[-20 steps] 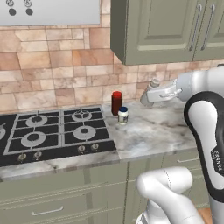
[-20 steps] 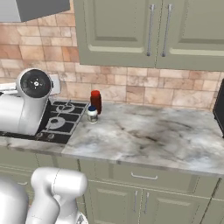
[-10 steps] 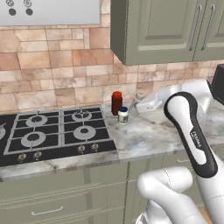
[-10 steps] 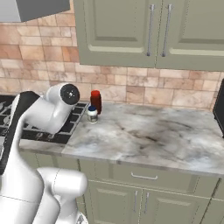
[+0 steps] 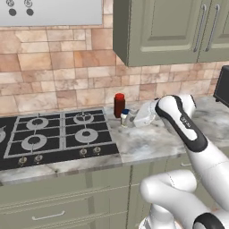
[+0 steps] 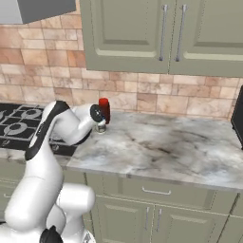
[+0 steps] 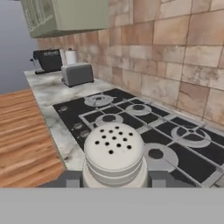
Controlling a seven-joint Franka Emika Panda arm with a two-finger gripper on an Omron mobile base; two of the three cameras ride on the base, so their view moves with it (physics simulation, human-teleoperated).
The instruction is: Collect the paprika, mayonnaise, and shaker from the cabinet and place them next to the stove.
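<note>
Since the earlier frames the arm has been swung in from the right and lowered toward the counter (image 5: 147, 147), so that the gripper (image 5: 132, 119) is now brought just beside the mayonnaise (image 5: 125, 117) and the paprika (image 5: 119, 105), at the right edge of the stove (image 5: 53, 136).

The shaker (image 7: 113, 154) is seen in the hand view upright between the two dark fingertips (image 7: 70, 179), one on each side of its base; the fingers are closed narrowly on it. From the left base view the shaker itself can be made out at the gripper's tip.

Pale lettering is printed on the forearm, but it is too small to be read with certainty. A label is carried on the mayonnaise; its writing cannot be read.

The shaker is shown as a pale grey cylinder with a slightly domed top, pierced by a cluster of small dark holes, and ringed by a groove below the cap. Beyond it the black cooktop with round burners is spread.
</note>
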